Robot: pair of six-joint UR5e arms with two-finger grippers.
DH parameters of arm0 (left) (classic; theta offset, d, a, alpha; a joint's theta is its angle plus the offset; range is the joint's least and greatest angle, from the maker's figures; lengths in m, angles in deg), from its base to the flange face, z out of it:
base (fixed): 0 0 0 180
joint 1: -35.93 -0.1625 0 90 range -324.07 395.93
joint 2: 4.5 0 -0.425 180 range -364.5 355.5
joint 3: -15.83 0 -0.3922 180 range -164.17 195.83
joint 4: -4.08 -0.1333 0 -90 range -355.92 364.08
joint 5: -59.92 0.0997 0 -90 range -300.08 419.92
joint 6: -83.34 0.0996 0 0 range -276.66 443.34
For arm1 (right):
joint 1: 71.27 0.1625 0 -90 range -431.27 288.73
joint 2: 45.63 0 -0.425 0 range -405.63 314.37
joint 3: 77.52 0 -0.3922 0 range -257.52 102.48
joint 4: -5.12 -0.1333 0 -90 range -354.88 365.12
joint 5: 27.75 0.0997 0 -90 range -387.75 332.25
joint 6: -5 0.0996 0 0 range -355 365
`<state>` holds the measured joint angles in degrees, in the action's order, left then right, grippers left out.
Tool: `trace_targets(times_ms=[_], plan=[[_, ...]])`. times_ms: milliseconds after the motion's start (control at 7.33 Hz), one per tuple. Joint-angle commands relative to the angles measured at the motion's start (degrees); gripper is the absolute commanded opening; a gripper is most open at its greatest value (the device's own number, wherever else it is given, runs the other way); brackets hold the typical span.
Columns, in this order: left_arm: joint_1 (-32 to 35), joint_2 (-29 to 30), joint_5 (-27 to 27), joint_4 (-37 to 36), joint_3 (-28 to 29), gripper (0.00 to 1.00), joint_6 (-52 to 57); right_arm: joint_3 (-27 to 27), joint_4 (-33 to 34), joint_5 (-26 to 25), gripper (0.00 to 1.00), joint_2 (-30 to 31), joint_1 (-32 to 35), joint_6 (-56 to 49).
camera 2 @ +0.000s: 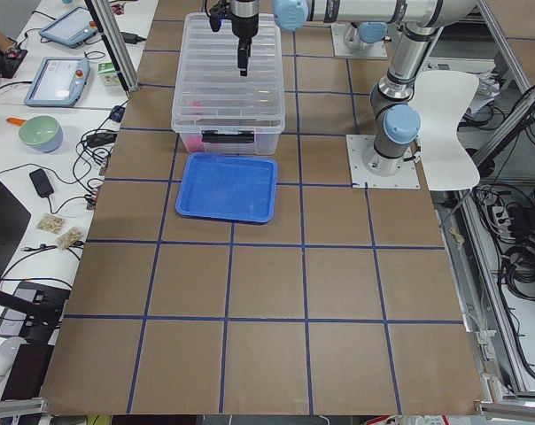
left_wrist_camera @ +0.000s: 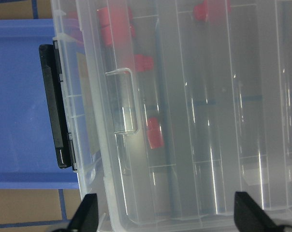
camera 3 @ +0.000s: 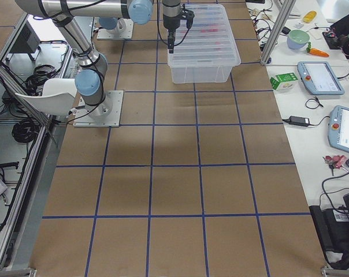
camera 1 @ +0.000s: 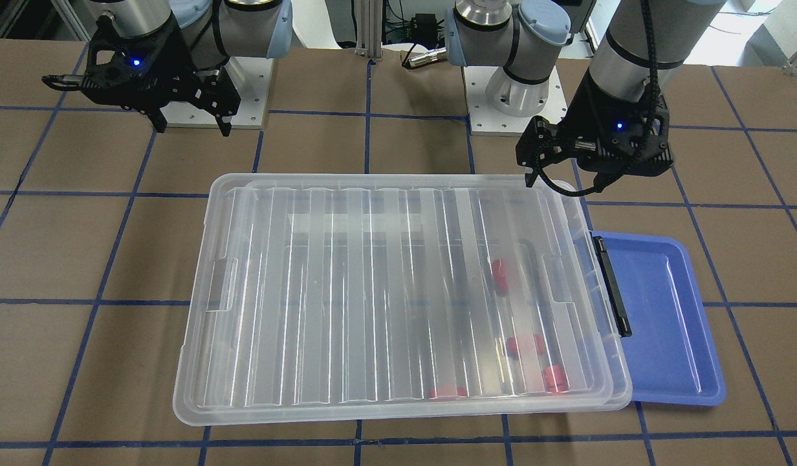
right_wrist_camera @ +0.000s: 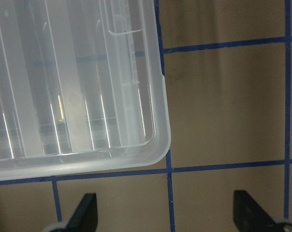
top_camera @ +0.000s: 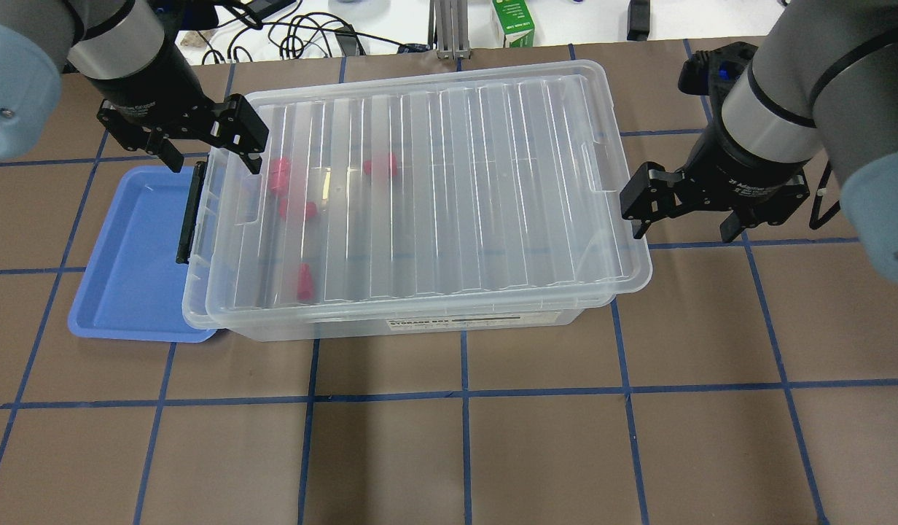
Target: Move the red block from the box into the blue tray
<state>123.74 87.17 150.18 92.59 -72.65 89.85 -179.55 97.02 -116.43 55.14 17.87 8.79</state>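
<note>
Several red blocks lie inside the lidded box, in the left part of the overhead frame. Each seems light, rigid and slippery, so I would pinch its squarish body. The left gripper and the right gripper stand wide, empty.

A brown table is showing a grid of blue tape lines. A green carton, black cables, a green bowl and a teach pendant are lying just beyond one long edge of the table. A white chair is standing at the table's opposite long edge.
</note>
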Motion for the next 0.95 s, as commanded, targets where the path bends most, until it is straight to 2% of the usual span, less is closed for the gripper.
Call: trace_targets(times_ms=[0,409,818], plan=[[0.0,0.0,0.0,0.0,0.0,1.00,0.0,0.1,0.0,0.3,1.00,0.0,0.2,0.0],[0.0,0.0,0.0,0.0,0.0,1.00,0.0,-0.1,0.2,0.4,1.00,-0.2,0.2,0.1],[0.0,0.0,0.0,0.0,0.0,1.00,0.0,-0.9,1.5,0.6,1.00,-3.3,0.0,0.9]])
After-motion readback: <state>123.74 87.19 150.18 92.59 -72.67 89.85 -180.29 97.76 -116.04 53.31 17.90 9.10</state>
